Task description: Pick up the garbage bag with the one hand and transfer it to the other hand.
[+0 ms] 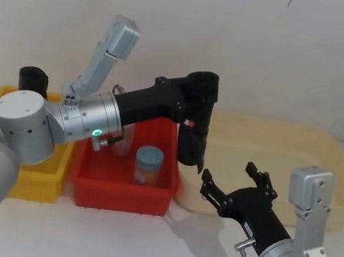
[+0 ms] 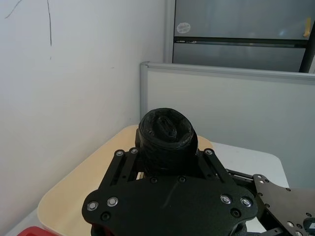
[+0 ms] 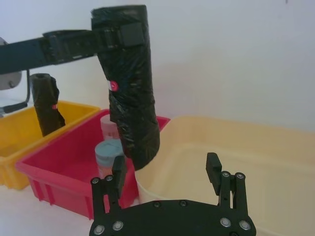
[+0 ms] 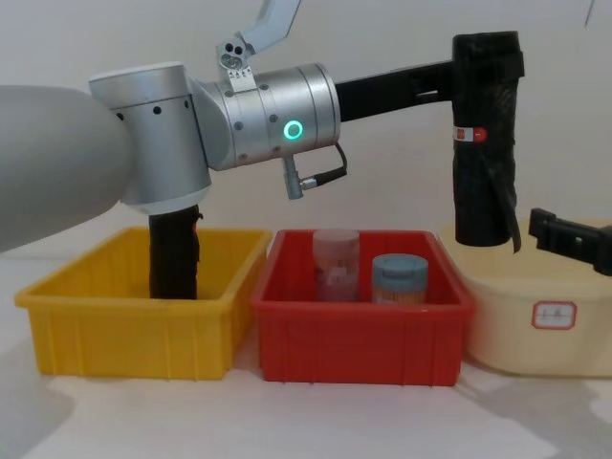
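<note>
- The left claw [image 1: 205, 89] is reached out at the end of its long black link. It is clamped on the upper part of the roll of garbage bags [image 1: 197, 129], a finger on each side.
- The roll hangs in the air, nearly upright and leaning a little. The chest view shows its white-and-red label band [image 4: 466, 134] just below the grip.
- The lower end of the roll is over the spot where the red bin [image 1: 121, 194] meets the left end of the cream tub [image 1: 289, 136]. It is well above the table [image 1: 159, 245].
- The right claw [image 1: 233, 178] is low at the front edge of the cream tub, with its two fingers spread apart and nothing between them.
- It points toward the bottom of the roll and sits near it, just to the right. From the chest view there is a small gap between them.
- In the red bin stand two jars side by side, a pink jar [image 4: 336, 263] and a shorter blue-lidded jar [image 4: 399, 277].
- A second black roll [image 4: 174, 253] stands upright at the back of the yellow bin [image 4: 134, 330], which touches the red bin on its left.
</note>
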Robot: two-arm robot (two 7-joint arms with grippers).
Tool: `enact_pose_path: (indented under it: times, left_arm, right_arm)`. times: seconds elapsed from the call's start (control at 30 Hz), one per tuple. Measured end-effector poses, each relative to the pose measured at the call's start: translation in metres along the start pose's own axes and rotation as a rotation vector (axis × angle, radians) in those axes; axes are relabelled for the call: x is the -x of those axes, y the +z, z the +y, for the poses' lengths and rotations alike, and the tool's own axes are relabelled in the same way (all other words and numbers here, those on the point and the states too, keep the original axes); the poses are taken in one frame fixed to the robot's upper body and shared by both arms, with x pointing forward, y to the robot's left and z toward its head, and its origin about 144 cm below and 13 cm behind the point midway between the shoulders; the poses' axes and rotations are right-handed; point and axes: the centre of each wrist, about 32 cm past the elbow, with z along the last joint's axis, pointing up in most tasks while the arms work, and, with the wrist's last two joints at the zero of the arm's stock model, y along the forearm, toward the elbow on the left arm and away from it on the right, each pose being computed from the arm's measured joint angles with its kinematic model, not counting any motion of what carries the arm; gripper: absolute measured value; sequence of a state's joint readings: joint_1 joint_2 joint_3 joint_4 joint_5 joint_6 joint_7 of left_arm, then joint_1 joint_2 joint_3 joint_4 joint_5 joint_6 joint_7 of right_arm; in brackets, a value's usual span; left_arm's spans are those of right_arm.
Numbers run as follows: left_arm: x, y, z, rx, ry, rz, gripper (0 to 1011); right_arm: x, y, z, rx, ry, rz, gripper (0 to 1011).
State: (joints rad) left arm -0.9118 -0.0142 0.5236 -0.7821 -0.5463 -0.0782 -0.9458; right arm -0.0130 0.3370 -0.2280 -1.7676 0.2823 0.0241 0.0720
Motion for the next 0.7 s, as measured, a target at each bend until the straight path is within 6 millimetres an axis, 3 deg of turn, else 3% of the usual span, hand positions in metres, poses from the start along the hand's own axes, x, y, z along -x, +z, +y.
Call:
enact_pose_path:
  times: [0.7]
  left_arm:
    - [0.001,0.0,0.0,0.001,-0.006,0.003,376]
  right_arm:
    - [0.005,0.003,0.015,-0.056,0.059,-0.055,1001]
